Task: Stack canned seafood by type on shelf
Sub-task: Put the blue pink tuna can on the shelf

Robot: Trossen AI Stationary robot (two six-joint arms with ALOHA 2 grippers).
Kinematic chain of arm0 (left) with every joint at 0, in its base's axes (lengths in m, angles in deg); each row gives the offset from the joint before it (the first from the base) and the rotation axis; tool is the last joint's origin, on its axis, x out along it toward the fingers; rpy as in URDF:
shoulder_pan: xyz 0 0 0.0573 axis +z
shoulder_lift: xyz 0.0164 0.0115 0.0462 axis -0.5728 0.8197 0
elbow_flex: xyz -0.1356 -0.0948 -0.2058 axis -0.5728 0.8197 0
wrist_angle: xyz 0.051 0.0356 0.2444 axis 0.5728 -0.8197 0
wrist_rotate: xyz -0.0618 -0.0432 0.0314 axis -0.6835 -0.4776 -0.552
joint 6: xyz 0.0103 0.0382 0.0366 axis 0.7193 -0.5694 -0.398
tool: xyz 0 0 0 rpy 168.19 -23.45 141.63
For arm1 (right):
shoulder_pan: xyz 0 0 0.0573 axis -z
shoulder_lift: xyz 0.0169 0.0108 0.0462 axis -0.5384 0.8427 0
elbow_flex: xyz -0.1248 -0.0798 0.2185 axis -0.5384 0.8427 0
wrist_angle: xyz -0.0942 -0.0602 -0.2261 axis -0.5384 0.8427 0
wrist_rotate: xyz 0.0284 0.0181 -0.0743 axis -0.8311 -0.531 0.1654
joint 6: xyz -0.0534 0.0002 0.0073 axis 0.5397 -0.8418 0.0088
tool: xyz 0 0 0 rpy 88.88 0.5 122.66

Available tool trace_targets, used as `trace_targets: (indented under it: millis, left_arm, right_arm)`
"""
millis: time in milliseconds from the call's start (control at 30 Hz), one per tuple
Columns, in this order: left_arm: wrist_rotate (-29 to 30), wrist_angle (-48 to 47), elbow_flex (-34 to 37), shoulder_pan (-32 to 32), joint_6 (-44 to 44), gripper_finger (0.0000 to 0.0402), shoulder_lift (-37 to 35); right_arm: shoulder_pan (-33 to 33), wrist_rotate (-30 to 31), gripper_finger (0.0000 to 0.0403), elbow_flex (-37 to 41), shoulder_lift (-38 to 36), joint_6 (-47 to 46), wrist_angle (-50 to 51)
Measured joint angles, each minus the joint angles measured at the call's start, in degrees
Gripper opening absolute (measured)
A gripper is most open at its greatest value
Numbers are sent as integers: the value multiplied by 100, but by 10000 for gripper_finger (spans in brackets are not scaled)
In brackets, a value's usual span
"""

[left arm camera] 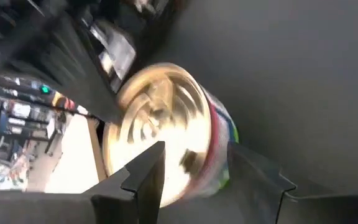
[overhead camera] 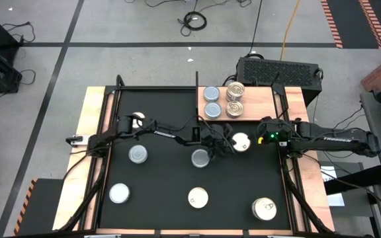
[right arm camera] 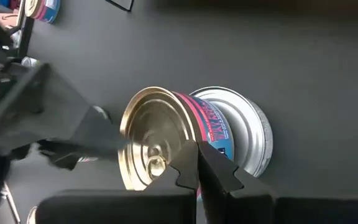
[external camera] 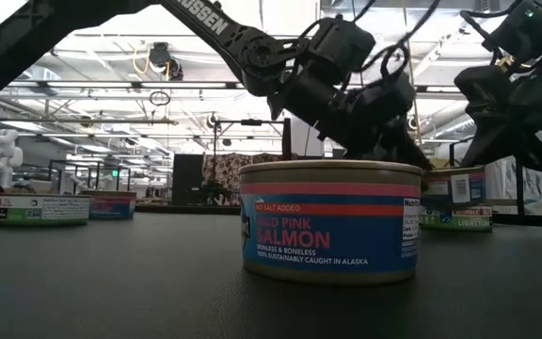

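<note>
A gold-topped tin [left arm camera: 160,118] with a pink and blue label stands on a silvery-topped tin with a green label, just in front of the wooden shelf [overhead camera: 260,102]. My left gripper [left arm camera: 194,149] is open, one finger on either side of this tin [overhead camera: 241,141]. In the right wrist view the silvery tin top [right arm camera: 244,127] shows partly behind the gold-topped tin [right arm camera: 157,134]. On the shelf two silvery-blue tins [overhead camera: 211,102] stand beside two gold ones [overhead camera: 235,99]. My right gripper [right arm camera: 197,152] is shut and hangs right of the tin. My left gripper comes at the gold-topped tin from the table's left, slanting down, with the tin's side [left arm camera: 219,134] between its open fingers [left arm camera: 148,180]. The picture is blurred, and I cannot tell whether either finger touches the tin.
Loose tins lie about the mat: silvery ones [overhead camera: 137,155] [overhead camera: 200,158] [overhead camera: 119,193], a cream-topped salmon tin [external camera: 330,221] at the near middle and another [overhead camera: 264,209] near right. A black box [overhead camera: 276,69] stands behind the shelf.
</note>
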Motion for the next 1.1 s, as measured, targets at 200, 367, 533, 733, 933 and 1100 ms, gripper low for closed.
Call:
trace_targets:
  millis: [200, 367, 533, 733, 933, 1100]
  left_arm:
    - [39, 27, 1, 0, -6, 171, 9]
    - [43, 17, 1, -1, -8, 136, 9]
    - [48, 29, 1, -2, -12, 73, 9]
    - [-33, 33, -1, -15, -25, 10, 7]
    - [-25, 34, -1, -13, -171, 3, 7]
    - [99, 80, -1, -35, -153, 0, 7]
  right_arm:
    - [0, 7, 0, 0, 60, -65, 17]
    - [0, 4, 0, 0, 72, -128, 26]
    - [0, 11, 0, 0, 72, -127, 18]
    - [0, 55, 0, -5, 65, 32, -113]
    - [0, 78, 0, -80, 24, 191, -171]
    - [-4, 363, 0, -344, -44, 402, -38]
